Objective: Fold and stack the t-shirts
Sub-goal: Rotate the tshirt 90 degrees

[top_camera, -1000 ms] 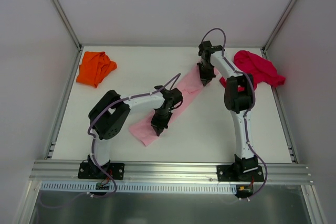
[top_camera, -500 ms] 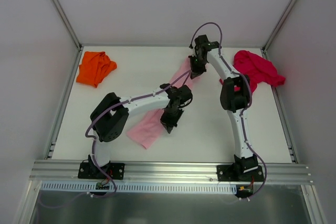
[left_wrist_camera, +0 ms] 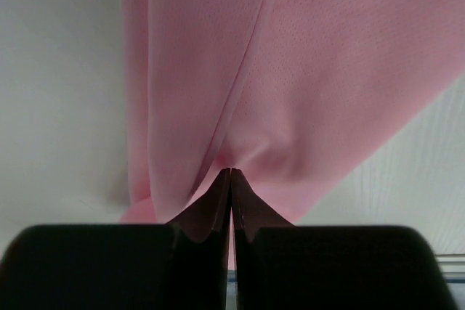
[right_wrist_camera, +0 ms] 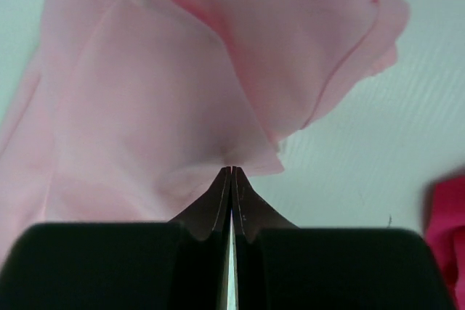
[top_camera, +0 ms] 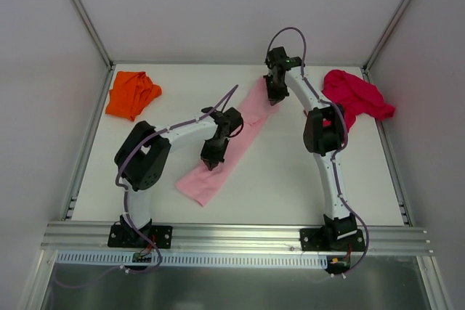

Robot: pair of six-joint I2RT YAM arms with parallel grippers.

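**benchrat:** So how far along is the fold-and-stack? Going left to right, what have we got?

**tee_wrangler:** Honestly, barely started, I'd say. Far left back corner of the white counter (top_camera: pixel 290 179) there's the bright orange cloth t-shirt (top_camera: pixel 132 94), just a crumpled heap with nothing touching it. Next is the left pincer (top_camera: pixel 210 162), closed but empty, just over the light pink cloth t-shirt (top_camera: pixel 197 183). Its wrist view shows the tips (left_wrist_camera: pixel 231 172) closed, with pink fabric puckering right at them.

**benchrat:** And the pink one's folded?

**tee_wrangler:** Nope. It runs as a long bunched diagonal strip from near the front-left up toward the back middle, and the near end past the left pincer lies on the counter. The right pincer (top_camera: pixel 274 98) is at the far end, also closed but empty. Can't tell if the middle is lifted or resting.

**benchrat:** And the far right?

**tee_wrangler:** The crimson red cloth t-shirt (top_camera: pixel 356 96), in a rumpled pile in the back right corner, well apart from the others.

**benchrat:** So zero folded, zero stacked.

**tee_wrangler:** That's my read. The pink one looks like it's getting smoothed out first, then all three need folding and stacking.
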